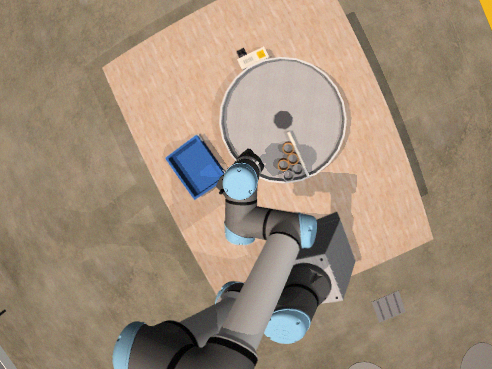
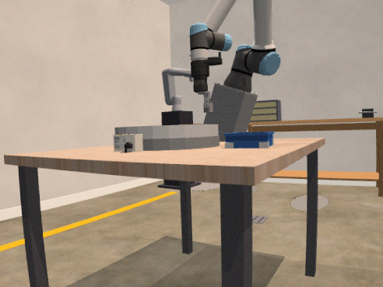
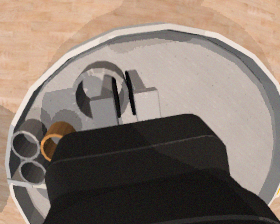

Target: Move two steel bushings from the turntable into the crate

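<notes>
My gripper [image 3: 121, 86] is shut on a steel bushing [image 3: 94, 93], a grey ring gripped by its wall, and holds it above the near edge of the grey turntable [image 1: 284, 119]. In the exterior view the gripper [image 2: 207, 104] hangs clear above the turntable [image 2: 171, 134]. The other bushings lie in a cluster by a thin guide bar at the turntable's rim: steel ones [image 1: 293, 158] and orange ones [image 1: 287, 148]. In the wrist view steel rings [image 3: 25, 145] and an orange ring [image 3: 54, 145] show at the left. The blue crate [image 1: 196, 166] stands left of the gripper and looks empty.
A small control box [image 1: 253, 57] sits at the turntable's far edge. The arm's grey base block [image 1: 325, 262] stands at the table's near edge. A grey post with a black block [image 2: 177, 114] rises behind the turntable. The crate [image 2: 249, 139] is low-walled.
</notes>
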### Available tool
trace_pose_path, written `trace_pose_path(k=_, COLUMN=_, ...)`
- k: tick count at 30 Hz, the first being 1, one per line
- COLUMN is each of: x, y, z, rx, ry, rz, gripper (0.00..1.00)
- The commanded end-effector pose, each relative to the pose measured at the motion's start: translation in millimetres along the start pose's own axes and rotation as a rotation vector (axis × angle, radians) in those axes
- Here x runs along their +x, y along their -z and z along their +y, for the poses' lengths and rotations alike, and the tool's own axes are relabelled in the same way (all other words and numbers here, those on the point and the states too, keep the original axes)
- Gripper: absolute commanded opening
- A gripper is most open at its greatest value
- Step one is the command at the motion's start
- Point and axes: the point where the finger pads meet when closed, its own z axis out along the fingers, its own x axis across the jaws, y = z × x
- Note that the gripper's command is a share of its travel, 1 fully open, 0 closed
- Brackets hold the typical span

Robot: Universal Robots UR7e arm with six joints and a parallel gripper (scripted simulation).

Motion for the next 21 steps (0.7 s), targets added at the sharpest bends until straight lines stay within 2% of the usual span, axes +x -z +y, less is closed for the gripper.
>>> trace_pose_path(k=1, x=4, y=0.8, z=-9, rx=-0.002, ry=-0.001, rz=0.000, gripper=0.00)
trace_pose_path(k=7, x=4, y=0.8, z=-9, rx=-0.002, ry=-0.001, rz=0.000, gripper=0.00)
trace_pose_path(k=12, x=21, y=0.9, z=-55, rx=-0.002, ry=-0.001, rz=0.000, gripper=0.00)
trace_pose_path(k=21, x=21, y=0.9, z=-55, rx=-0.002, ry=-0.001, rz=0.000, gripper=0.00)
